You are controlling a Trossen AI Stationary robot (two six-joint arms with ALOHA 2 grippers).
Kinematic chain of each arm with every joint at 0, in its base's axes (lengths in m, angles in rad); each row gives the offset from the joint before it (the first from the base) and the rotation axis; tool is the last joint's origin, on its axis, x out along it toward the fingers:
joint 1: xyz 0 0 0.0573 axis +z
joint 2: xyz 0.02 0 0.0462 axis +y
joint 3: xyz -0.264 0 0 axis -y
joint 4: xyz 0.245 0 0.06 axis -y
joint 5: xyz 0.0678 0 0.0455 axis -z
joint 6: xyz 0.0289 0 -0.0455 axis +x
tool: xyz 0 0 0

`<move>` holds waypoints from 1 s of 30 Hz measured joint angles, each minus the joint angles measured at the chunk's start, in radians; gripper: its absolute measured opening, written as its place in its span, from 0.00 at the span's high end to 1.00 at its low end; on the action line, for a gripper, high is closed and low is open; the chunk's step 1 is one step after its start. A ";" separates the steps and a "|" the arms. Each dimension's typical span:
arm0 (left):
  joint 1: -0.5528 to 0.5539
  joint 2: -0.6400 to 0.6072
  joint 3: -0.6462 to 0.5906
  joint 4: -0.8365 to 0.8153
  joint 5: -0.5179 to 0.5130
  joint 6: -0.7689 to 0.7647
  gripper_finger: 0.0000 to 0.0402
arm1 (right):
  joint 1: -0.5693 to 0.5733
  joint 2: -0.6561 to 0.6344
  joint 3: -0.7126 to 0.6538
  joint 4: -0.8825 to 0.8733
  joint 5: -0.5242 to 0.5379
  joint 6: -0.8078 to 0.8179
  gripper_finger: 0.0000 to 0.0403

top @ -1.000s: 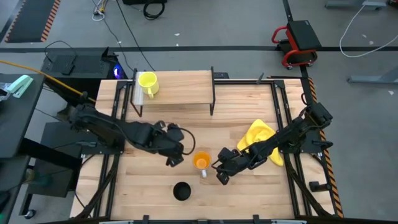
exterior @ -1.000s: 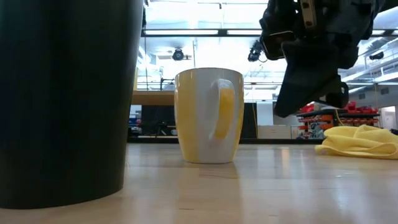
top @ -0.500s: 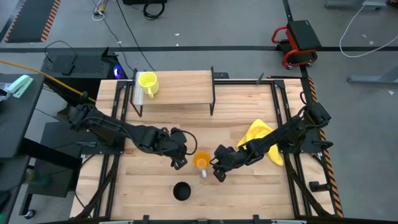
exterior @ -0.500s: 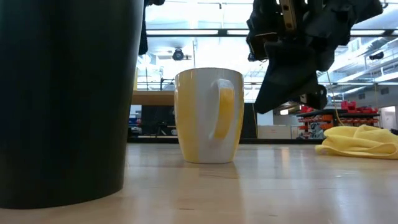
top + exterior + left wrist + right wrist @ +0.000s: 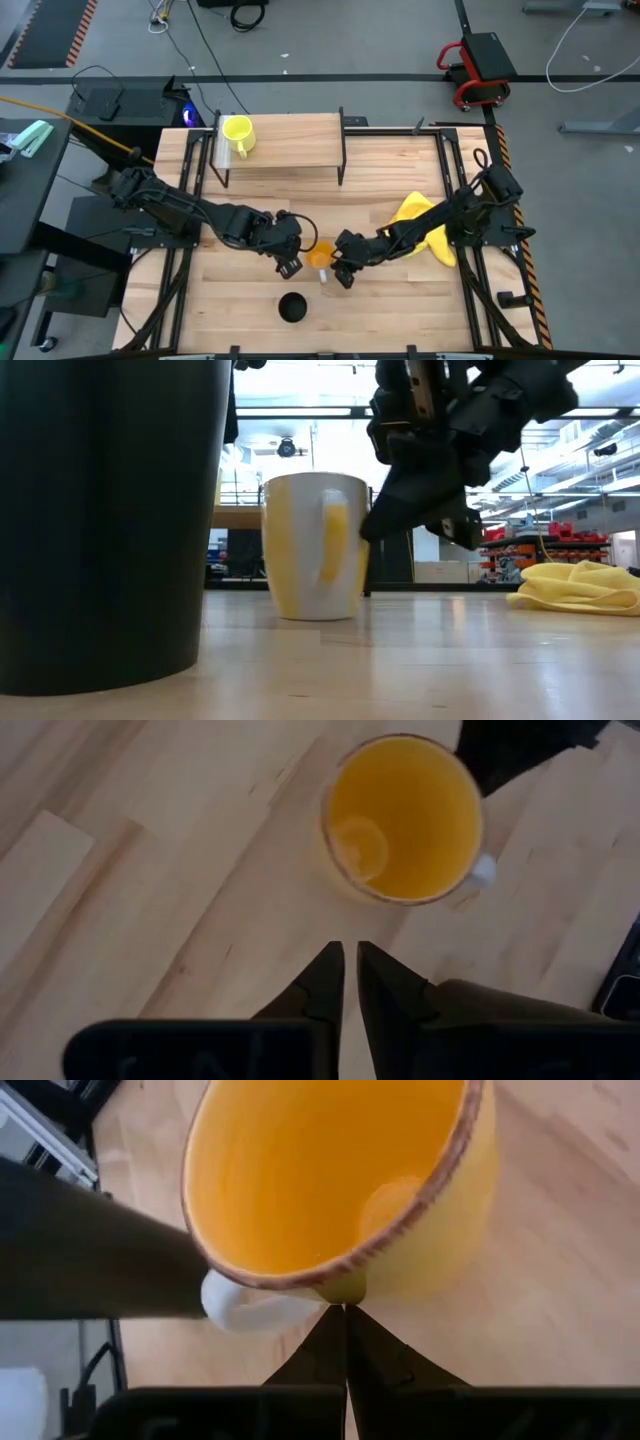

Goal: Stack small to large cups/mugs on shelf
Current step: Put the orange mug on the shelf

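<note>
The orange mug stands upright on the tabletop, its pale handle toward the near edge. My right gripper, shut, is at the mug's right side by the handle. My left gripper, shut, hovers just left of the mug without touching it; the mug lies ahead of its fingertips. The black cup stands near the table's near edge. On the left end of the shelf sits the yellow mug. My right gripper pushes the orange mug with its shut fingertips, which meet the outer wall just under the rim, right beside the handle. It comes slanting down from the table's right. The mug stays on its base on the table.
A crumpled yellow cloth lies on the right part of the table under the right arm. The black cup fills the low view's left side. Bare wood lies between the shelf and the arms.
My right gripper has moved toward the table's left and come against the orange mug, and the mug has slid a little to the left, still upright. My left gripper has moved right and slightly nearer, closing in on the mug's left side.
</note>
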 joint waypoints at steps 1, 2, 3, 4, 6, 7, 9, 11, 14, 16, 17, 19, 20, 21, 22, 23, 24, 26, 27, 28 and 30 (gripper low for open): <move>0.001 0.000 0.000 0.001 0.001 0.000 0.91 | -0.007 0.000 0.000 0.001 -0.001 -0.009 0.99; 0.002 0.000 0.000 0.001 0.001 -0.001 0.91 | -0.015 0.000 0.000 0.006 -0.006 -0.017 0.99; 0.004 0.000 0.000 0.001 0.001 -0.002 0.92 | -0.024 0.000 0.000 0.012 -0.016 -0.025 0.99; 0.007 0.000 0.000 0.001 0.001 -0.002 0.92 | -0.031 0.000 0.000 0.016 -0.026 -0.035 0.99; 0.012 0.000 0.000 0.001 0.005 -0.002 0.92 | -0.048 0.000 0.000 0.017 -0.040 -0.051 0.99; 0.015 0.000 0.000 0.001 0.006 -0.003 0.92 | -0.056 0.000 0.000 0.017 -0.047 -0.060 0.99; 0.020 0.000 0.000 0.001 0.007 -0.005 0.91 | -0.074 0.000 0.000 0.020 -0.061 -0.074 0.99; 0.026 0.000 0.000 0.001 0.007 -0.006 0.90 | -0.089 0.000 0.000 0.030 -0.072 -0.084 0.99; 0.034 0.000 0.000 0.001 0.007 -0.006 0.90 | -0.105 0.000 0.000 0.038 -0.087 -0.093 0.99; 0.040 0.000 0.000 0.001 0.007 -0.006 0.90 | -0.105 0.000 0.000 0.038 -0.105 -0.092 0.99; 0.041 0.000 0.000 0.001 0.007 -0.007 0.91 | -0.099 0.000 0.000 0.036 -0.117 -0.088 0.99; 0.044 0.000 0.000 0.001 0.007 -0.007 0.92 | -0.075 0.000 0.000 0.030 -0.124 -0.085 0.99; 0.045 0.000 0.000 0.001 0.007 -0.007 0.92 | -0.060 0.000 0.000 0.029 -0.124 -0.083 0.99; 0.045 0.000 0.000 0.001 0.007 -0.007 0.92 | -0.045 0.000 0.000 0.029 -0.119 -0.072 0.99; 0.045 0.000 0.000 0.001 0.007 -0.007 0.93 | -0.032 0.000 0.000 0.029 -0.111 -0.065 0.99; 0.045 0.000 0.000 0.001 0.007 -0.007 0.93 | -0.022 0.000 0.000 0.029 -0.101 -0.061 0.99; 0.046 0.000 0.000 0.001 0.007 -0.007 0.92 | -0.014 0.000 0.000 0.029 -0.093 -0.060 0.99; 0.048 0.000 0.000 0.001 0.007 -0.006 0.92 | -0.011 0.000 0.000 0.029 -0.082 -0.058 0.99; 0.049 0.000 0.000 0.001 0.007 -0.005 0.91 | -0.014 0.000 0.000 0.029 -0.081 -0.058 0.99; 0.051 0.000 0.000 0.001 0.007 -0.003 0.91 | -0.018 0.000 0.000 0.029 -0.080 -0.058 0.99; 0.053 0.000 0.000 0.001 0.007 -0.002 0.90 | -0.030 0.000 0.000 0.029 -0.078 -0.058 0.99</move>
